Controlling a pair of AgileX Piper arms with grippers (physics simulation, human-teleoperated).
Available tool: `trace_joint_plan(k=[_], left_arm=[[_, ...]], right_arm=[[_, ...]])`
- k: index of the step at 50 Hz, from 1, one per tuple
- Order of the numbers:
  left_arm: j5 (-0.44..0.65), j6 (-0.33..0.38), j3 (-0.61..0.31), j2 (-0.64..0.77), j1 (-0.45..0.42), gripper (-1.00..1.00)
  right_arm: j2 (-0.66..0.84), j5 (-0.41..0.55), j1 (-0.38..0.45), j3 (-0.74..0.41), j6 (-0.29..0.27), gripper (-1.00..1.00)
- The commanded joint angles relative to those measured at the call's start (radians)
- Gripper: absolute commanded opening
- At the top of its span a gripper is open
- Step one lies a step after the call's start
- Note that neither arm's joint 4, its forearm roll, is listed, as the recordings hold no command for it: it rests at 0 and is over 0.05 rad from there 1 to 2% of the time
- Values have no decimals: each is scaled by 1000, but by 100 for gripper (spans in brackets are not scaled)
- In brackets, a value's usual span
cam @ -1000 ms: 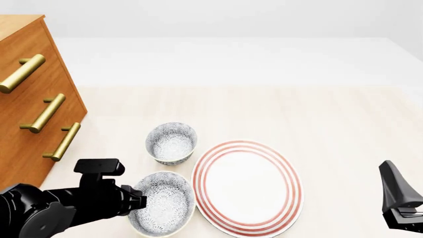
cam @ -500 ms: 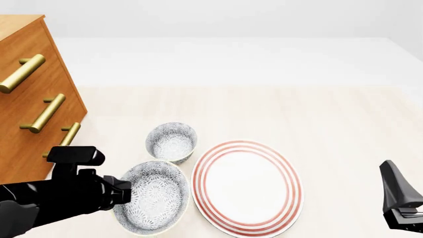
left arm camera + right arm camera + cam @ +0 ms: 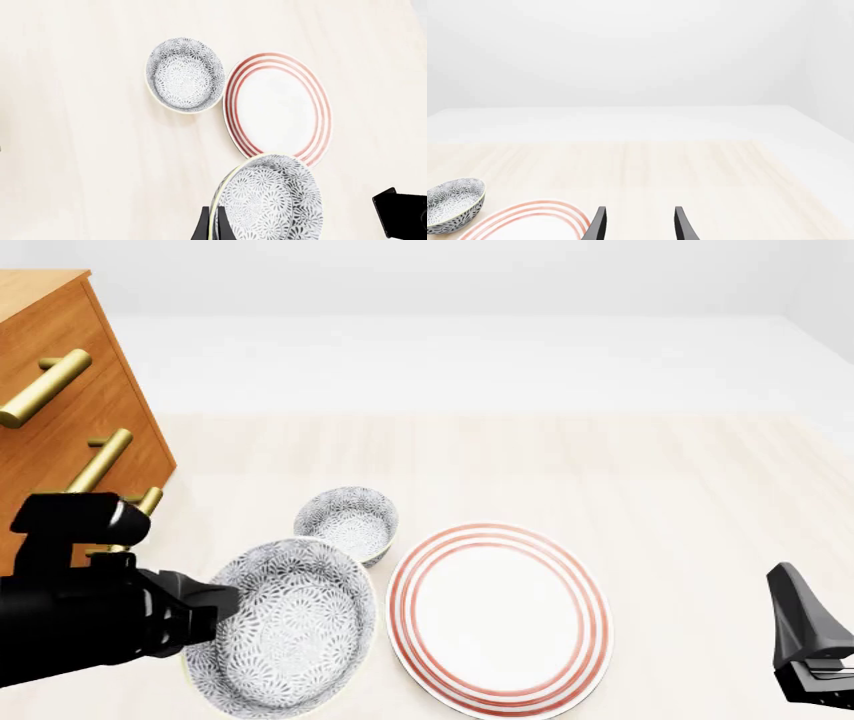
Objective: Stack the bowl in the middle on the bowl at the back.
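The left hand [image 3: 214, 612] has its fingers closed on the near-left rim of the bowl in the middle [image 3: 287, 630], holding the speckled grey-white bowl clear of the pale wooden desk [image 3: 667, 490] and tilted so that its patterned inside faces the front camera; in the left wrist view the same bowl [image 3: 270, 200] fills the near edge of the picture, with a dark fingertip [image 3: 203, 227] pressed against its pale rim; the bowl at the back [image 3: 347, 524] sits upright on the desk just beyond and a little to the right of the lifted bowl, beside the far-left edge of the large red-ringed white plate [image 3: 497, 615], and it holds nothing yet; a wooden chest of drawers [image 3: 40, 360] with brass handles stands along the left side; the right hand [image 3: 637, 225] rests low at the right of the scene, its two fingers parted with nothing between them, looking out over the desk towards the plate's edge and the rear bowl; as to progress, the pick-up appears done and the lift is under way, while the carry forward over the rear bowl, the levelling of the tilted bowl, the lowering into its twin and the release all seem left to do.
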Motion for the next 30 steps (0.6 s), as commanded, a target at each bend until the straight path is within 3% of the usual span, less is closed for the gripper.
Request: trace_joint_plan(k=[1, 16, 17, 18, 30], left_arm=[[139, -8, -100, -53, -58, -100], [248, -42, -160, -81, -169, -100], [261, -82, -146, -78, -296, -100], [254, -86, -141, -73, -309, -100], [220, -125, -79, -78, -361, -100]], right_arm=[[0, 1, 0, 0, 4, 100], [3, 1, -14, 2, 20, 100], [-1, 0, -11, -3, 11, 100], [-1, 0, -11, -3, 11, 100], [-2, -1, -9, -4, 8, 100]])
